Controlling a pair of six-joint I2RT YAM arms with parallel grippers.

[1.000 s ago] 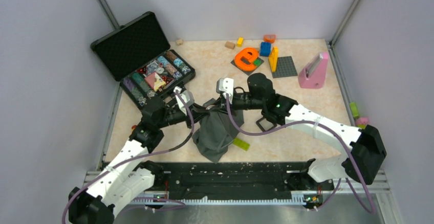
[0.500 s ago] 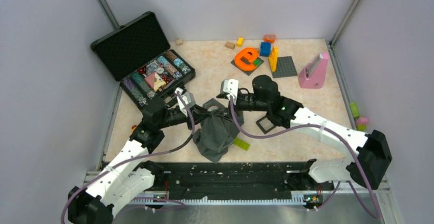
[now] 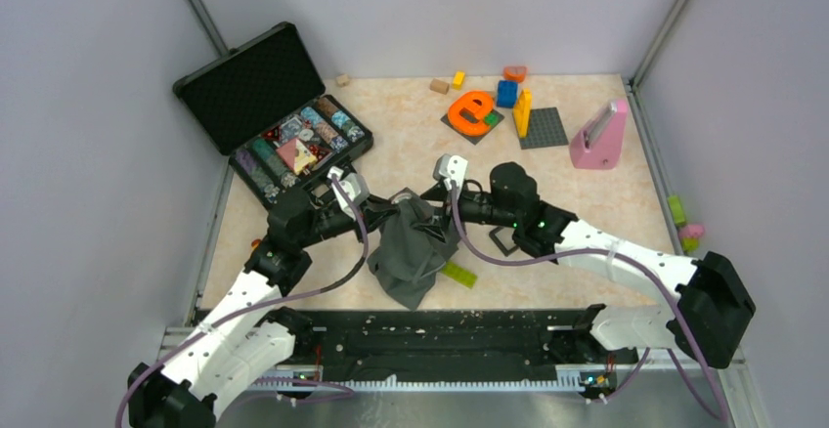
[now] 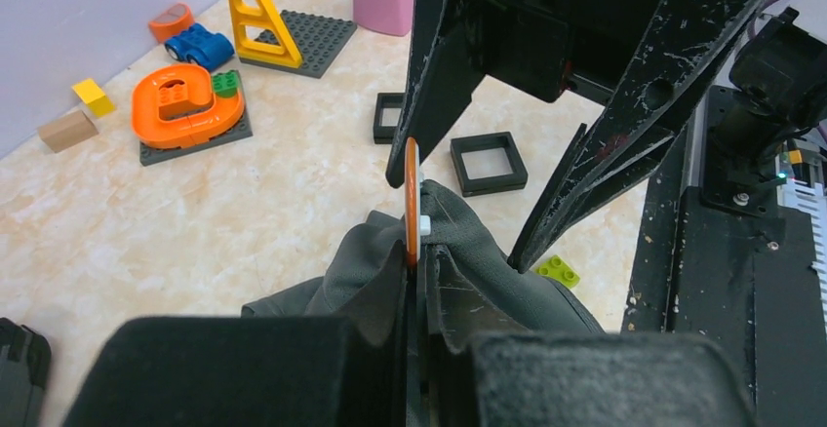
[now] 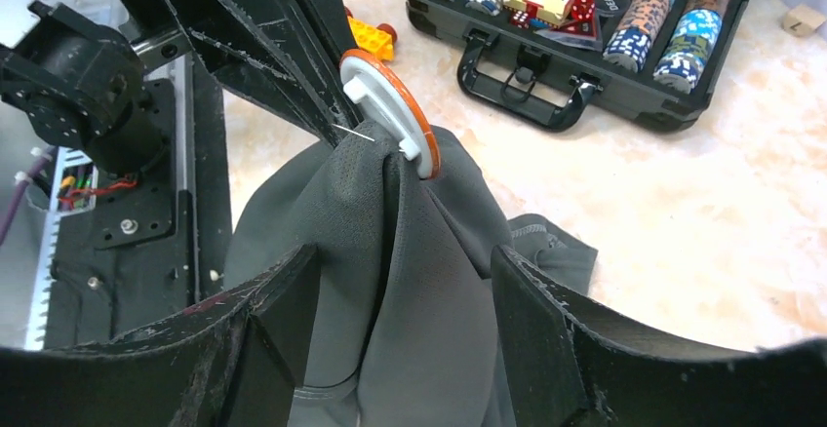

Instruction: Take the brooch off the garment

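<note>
The garment (image 3: pixel 415 252), a dark grey T-shirt, hangs bunched between my two grippers. It also shows in the right wrist view (image 5: pixel 410 252) and the left wrist view (image 4: pixel 488 261). The brooch (image 5: pixel 395 115) is a small disc with an orange rim and a white back, pinned at the top of the raised fold. It is edge-on in the left wrist view (image 4: pixel 412 193). My left gripper (image 4: pixel 417 252) is shut on the brooch and the fabric by it. My right gripper (image 5: pixel 405 291) is open, one finger on each side of the hanging cloth below the brooch, not gripping it.
An open black case (image 3: pixel 293 145) of chips and cards lies at the back left. Black square frames (image 3: pixel 505 242) and a green brick (image 3: pixel 459 274) lie next to the garment. An orange letter toy (image 3: pixel 471 110), bricks, a grey baseplate (image 3: pixel 544 127) and a pink block (image 3: pixel 598 135) stand at the back.
My right gripper has opened wider, still close to the left gripper. The left gripper has kept its hold and barely moved; the garment hangs much as before.
</note>
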